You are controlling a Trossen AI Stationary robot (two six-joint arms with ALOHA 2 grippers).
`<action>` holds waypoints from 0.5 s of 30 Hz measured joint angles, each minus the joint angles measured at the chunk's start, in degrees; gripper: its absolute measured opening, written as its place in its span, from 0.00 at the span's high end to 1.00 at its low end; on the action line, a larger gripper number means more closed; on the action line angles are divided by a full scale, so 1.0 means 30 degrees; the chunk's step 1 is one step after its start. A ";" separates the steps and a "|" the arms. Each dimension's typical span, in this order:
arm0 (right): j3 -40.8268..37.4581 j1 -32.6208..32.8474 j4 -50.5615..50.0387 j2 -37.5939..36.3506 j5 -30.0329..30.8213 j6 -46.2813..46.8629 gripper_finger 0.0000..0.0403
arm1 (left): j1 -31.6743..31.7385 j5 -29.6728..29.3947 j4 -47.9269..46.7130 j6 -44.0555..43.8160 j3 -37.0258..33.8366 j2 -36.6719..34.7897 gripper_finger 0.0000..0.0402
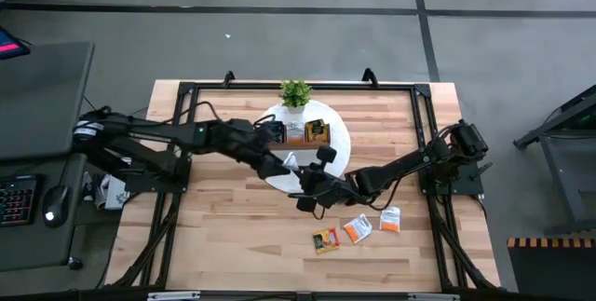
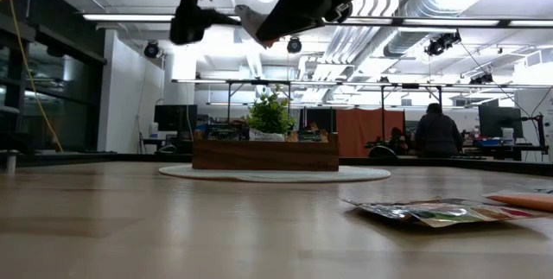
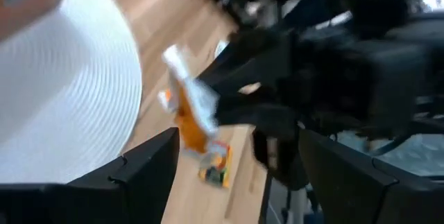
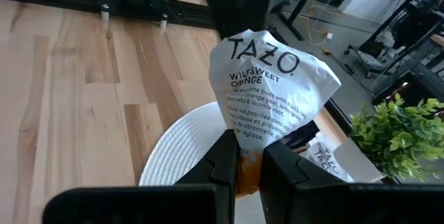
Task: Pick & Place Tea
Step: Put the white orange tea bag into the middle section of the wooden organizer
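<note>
High view: right gripper (image 1: 312, 192) and left gripper (image 1: 296, 163) meet above the white mat (image 1: 340, 133) edge.

Right wrist view: right fingers clamped on a white-orange tea sachet (image 4: 267, 99) (raised off the table).

Left wrist view: left fingers (image 3: 142, 172) apart, empty.

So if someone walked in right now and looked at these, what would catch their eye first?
Probably the two grippers meeting mid-table: the right gripper is pinched on a white and orange tea sachet, held up in the air, with the left gripper right beside it over the edge of the white round mat. Next, the wooden tray with its small green plant on that mat, and three loose sachets lying on the table nearer the front.
</note>
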 joint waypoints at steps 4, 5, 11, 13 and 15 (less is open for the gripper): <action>0.0000 0.0007 0.0022 0.0000 -0.0367 -0.0165 0.93 | 0.0063 0.0564 0.0018 -0.0571 0.0060 0.0536 0.27; 0.0000 0.0007 0.0052 0.0000 -0.0458 -0.0344 0.93 | 0.0063 0.0522 0.0053 -0.0611 0.0062 0.0723 0.27; 0.0000 0.0007 0.0066 0.0000 -0.0753 -0.0488 0.93 | 0.0063 0.0399 -0.0158 -0.1093 0.0037 0.1152 0.27; 0.0000 0.0007 0.0066 0.0000 -0.0812 -0.0510 0.93 | 0.0056 -0.0056 -0.0263 -0.1186 0.0021 0.1178 0.27; 0.0000 0.0007 0.0066 0.0000 -0.0819 -0.0649 0.93 | 0.0056 -0.0507 -0.0238 -0.1189 0.0020 0.1173 0.30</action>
